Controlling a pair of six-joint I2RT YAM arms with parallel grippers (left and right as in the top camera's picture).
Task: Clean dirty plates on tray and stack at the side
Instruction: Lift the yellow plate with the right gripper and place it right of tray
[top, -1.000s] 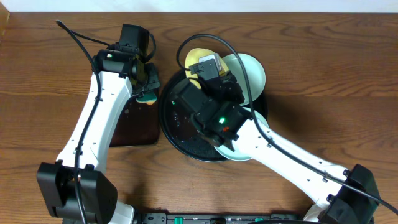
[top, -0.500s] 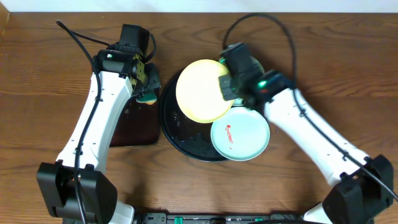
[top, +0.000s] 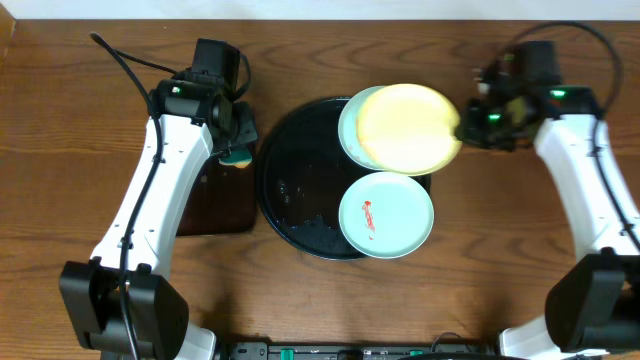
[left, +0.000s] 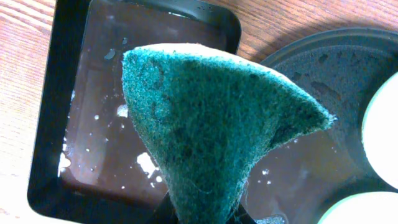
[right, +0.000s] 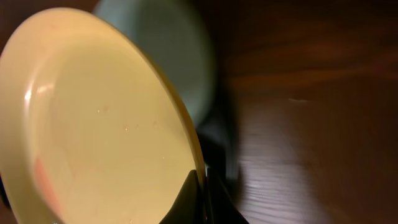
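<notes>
Since half a second ago the right arm has swung right, carrying the yellow plate (top: 405, 128) from over the middle of the round tray (top: 290, 190) to its far right edge. On the left, the left gripper (top: 238, 132) pinches a green sponge (left: 211, 124) above the small rectangular tray (left: 43, 124). 1 blue-green plate (top: 386, 215), smeared red, lies at the round tray's near right. A 2nd blue-green plate (top: 347, 130) sits partly under the yellow plate. The right gripper (top: 470, 125) is clamped on the yellow plate's right rim, so the plate reaches left from it toward the sponge, which is well apart across the tray. The bare surface (top: 500, 220) right of the tray looks closer to the right arm.
</notes>
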